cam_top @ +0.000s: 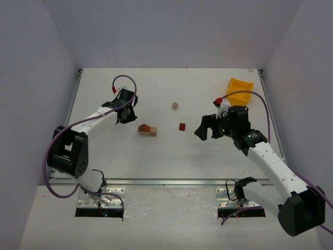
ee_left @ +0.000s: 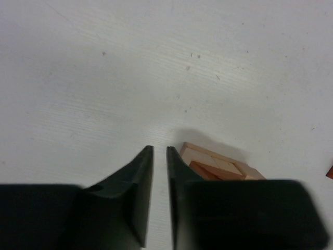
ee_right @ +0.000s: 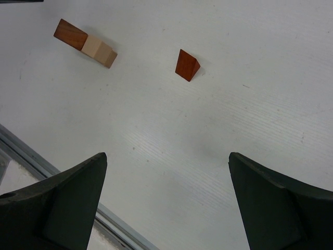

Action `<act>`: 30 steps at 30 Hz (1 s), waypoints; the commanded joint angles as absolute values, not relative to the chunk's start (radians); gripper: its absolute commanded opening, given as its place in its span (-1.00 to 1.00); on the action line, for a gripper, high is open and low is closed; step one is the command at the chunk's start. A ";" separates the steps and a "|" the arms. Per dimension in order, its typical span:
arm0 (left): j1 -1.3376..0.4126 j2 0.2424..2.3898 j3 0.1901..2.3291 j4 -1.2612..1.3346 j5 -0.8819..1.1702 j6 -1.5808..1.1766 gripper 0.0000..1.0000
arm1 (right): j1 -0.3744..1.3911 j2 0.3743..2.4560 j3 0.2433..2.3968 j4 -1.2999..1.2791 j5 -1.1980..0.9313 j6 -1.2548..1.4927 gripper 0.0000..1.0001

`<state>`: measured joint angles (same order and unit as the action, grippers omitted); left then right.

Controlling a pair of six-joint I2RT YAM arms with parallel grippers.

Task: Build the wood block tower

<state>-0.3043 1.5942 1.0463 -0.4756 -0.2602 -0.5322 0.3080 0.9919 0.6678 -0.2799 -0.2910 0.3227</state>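
The wood block tower [cam_top: 147, 129] is a small cluster at mid table: pale tan blocks with a reddish-brown wedge piece on top. My left gripper [cam_top: 126, 115] is just left of it, apart from it, with its jaws nearly together on nothing. In the left wrist view the cluster [ee_left: 218, 164] lies right of the gripper [ee_left: 159, 149]. A loose reddish-brown wedge [cam_top: 182, 126] lies right of the cluster. My right gripper [cam_top: 205, 128] is wide open and empty, right of the wedge. In the right wrist view the wedge [ee_right: 186, 65] and cluster [ee_right: 86, 44] lie beyond the gripper [ee_right: 167, 156].
A small tan cylinder [cam_top: 175, 105] stands behind the blocks. A yellow plastic bin [cam_top: 239, 90] sits at the back right, behind the right arm. A metal rail [cam_top: 166, 182] runs along the table's near edge. Walls enclose the left, back and right sides.
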 commanded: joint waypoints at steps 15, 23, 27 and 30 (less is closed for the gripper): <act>-0.234 1.238 1.078 -0.439 -0.455 -0.559 1.00 | 0.515 1.876 1.456 -0.356 -0.008 0.143 0.97; -0.233 1.217 0.997 -0.376 -0.518 -0.567 1.00 | 0.545 2.226 1.825 -0.476 0.166 0.084 0.97; -0.233 1.233 0.986 -0.361 -0.521 -0.563 1.00 | 0.551 2.271 1.860 -0.443 0.157 0.063 0.96; -0.233 1.241 0.985 -0.365 -0.526 -0.566 1.00 | 0.552 2.297 1.883 -0.438 0.182 0.066 0.85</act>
